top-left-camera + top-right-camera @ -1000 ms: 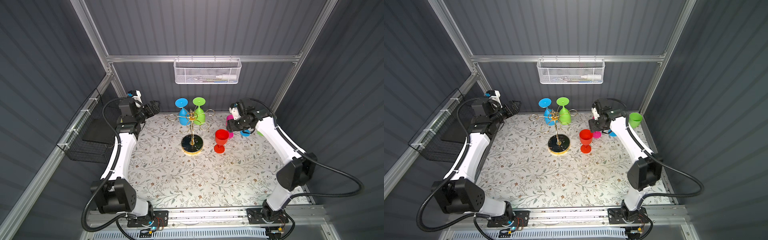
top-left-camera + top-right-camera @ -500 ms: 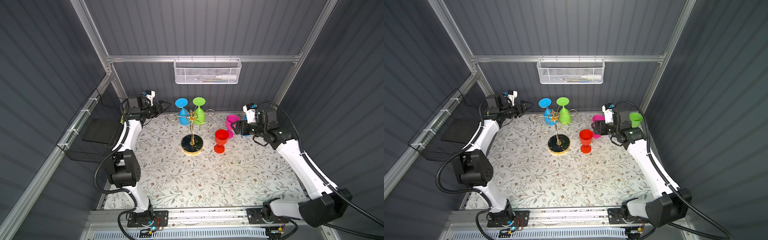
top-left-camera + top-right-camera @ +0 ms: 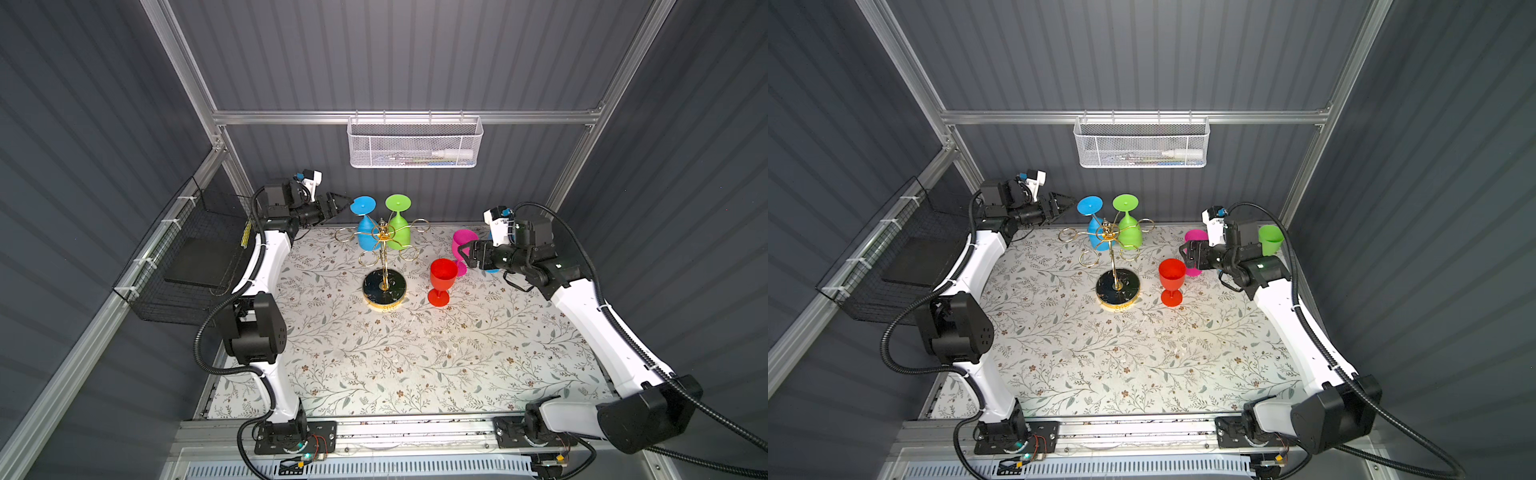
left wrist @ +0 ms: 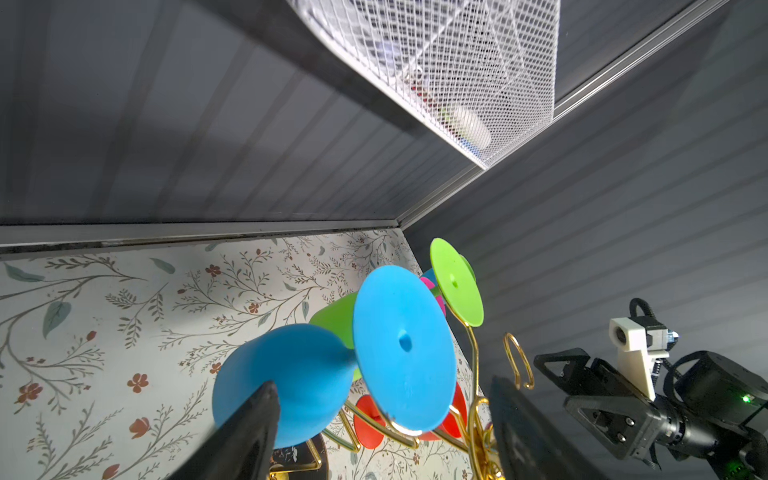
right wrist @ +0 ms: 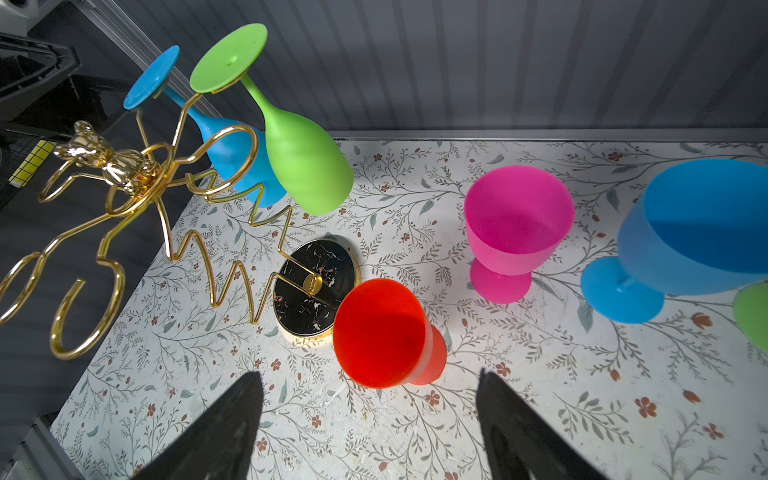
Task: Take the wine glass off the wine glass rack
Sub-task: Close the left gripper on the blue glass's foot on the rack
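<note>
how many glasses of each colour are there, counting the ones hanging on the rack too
blue: 2, hanging blue glass and other blue glass
green: 2, hanging green glass and other green glass
red: 1, red glass
pink: 1, pink glass
total: 6

Bright, even light from above falls on the mat point(image 3: 415, 353), the walls point(image 3: 83, 124) are dim, and 2 wrist views bend at edges.

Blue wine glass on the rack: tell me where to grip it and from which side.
Likely take the blue wine glass by its foot, above the wire loop, from the left gripper side: it hangs foot-up, and the rack pole and green glass crowd its other side.
</note>
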Motion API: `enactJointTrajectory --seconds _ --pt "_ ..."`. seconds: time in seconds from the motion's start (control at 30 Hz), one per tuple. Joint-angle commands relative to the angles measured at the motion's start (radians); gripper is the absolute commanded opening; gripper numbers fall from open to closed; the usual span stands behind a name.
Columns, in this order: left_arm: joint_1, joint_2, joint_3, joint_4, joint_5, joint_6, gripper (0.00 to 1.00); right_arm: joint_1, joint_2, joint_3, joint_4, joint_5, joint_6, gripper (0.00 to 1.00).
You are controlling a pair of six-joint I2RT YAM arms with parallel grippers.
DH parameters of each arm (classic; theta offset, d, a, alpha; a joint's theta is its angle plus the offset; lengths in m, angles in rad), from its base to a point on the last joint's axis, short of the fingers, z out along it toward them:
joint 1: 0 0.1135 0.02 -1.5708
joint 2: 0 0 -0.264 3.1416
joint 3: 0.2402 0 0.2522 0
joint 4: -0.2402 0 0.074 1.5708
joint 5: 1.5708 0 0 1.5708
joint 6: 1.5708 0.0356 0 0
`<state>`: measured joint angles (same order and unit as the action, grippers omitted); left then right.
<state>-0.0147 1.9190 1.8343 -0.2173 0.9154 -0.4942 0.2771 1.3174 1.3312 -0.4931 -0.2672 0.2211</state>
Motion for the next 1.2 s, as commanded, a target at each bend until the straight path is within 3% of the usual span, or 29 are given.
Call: enactJointTrajectory --seconds 0.0,0.2,0.33,0.7,1.0,1.17 --pt "-0.013 0.030 0.062 -0.090 -0.014 0.055 0.79 -0.004 0.003 -0.005 0.016 -0.020 0.002 0.83" --pt "-0.044 0.056 0.118 -0.159 -0.056 0.109 0.73 -0.004 0.009 -0.007 0.016 -0.023 0.002 0.83" --pt "-0.059 0.089 0.178 -0.251 -0.076 0.154 0.60 -0.004 0.009 -0.008 0.018 -0.023 0.002 0.84" --pt "-0.059 0.096 0.203 -0.272 -0.090 0.148 0.29 -0.004 0.004 -0.019 0.021 -0.021 0.004 0.84" --pt "-0.057 0.086 0.209 -0.267 -0.099 0.130 0.27 -0.004 -0.001 -0.027 0.020 -0.018 0.000 0.85" --pt "-0.056 0.079 0.209 -0.263 -0.104 0.123 0.19 -0.004 -0.001 -0.030 0.018 -0.020 0.000 0.85"
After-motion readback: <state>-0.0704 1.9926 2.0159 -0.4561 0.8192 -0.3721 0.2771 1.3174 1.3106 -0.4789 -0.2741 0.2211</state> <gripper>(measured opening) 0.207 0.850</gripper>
